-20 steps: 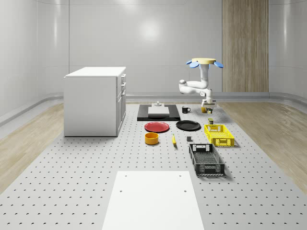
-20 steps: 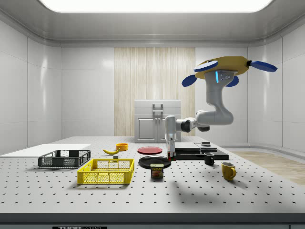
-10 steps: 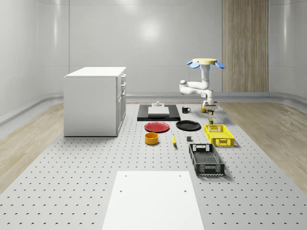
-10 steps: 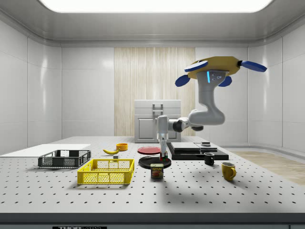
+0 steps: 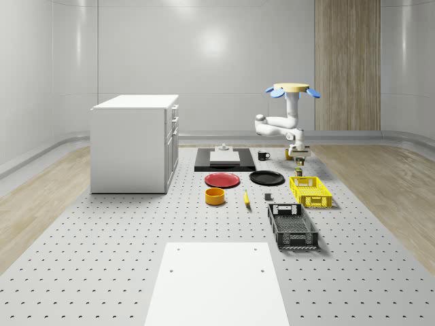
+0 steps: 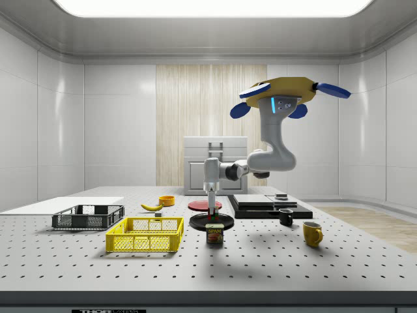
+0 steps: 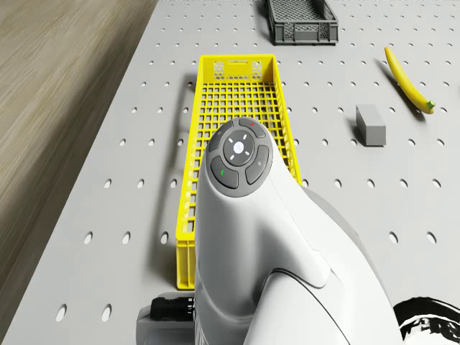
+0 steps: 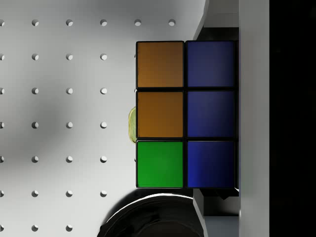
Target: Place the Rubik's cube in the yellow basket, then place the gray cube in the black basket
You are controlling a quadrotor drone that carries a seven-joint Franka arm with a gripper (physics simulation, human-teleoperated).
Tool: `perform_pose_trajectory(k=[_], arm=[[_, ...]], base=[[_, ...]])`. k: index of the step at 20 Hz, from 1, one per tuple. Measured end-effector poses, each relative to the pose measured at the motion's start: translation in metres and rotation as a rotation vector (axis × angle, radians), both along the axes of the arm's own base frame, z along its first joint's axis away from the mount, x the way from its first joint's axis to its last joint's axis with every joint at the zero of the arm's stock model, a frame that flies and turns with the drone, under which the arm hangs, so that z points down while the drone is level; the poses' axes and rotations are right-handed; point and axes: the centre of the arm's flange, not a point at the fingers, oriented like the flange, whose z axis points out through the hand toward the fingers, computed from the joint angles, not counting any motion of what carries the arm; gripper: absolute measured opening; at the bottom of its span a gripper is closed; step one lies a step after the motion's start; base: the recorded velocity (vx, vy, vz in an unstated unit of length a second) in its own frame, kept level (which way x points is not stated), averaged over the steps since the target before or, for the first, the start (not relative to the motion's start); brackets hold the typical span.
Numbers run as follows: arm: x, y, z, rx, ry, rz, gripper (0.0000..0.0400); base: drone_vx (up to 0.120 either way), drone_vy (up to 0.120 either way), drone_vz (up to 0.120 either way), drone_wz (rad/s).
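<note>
You are carrying Rubik's cube (image 8: 185, 114), clenched in gripper (image 6: 212, 210), above table (image 5: 102, 258). Drone (image 6: 280, 91) is hovering, having shifted closer to yellow basket (image 6: 144, 235) within last second. Drop nearing. Gray cube (image 7: 371, 123) is waiting beside basket.

Glossy pale walls, wood panel (image 5: 346, 64), white cabinet (image 5: 134, 142), perforated table (image 5: 102, 238).

Rubik's cube (image 8: 185, 114) half behind claw finger (image 8: 254, 118)
</note>
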Motion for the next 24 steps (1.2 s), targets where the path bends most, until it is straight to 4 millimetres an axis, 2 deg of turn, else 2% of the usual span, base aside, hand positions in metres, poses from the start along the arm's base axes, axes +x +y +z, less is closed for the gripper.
perform_pose_trajectory(k=[24], arm=[[0.0000,0.0000,0.0000,0.000,0.000,0.000,0.0325]], base=[[0.120,-0.003,0.000,0.000]])
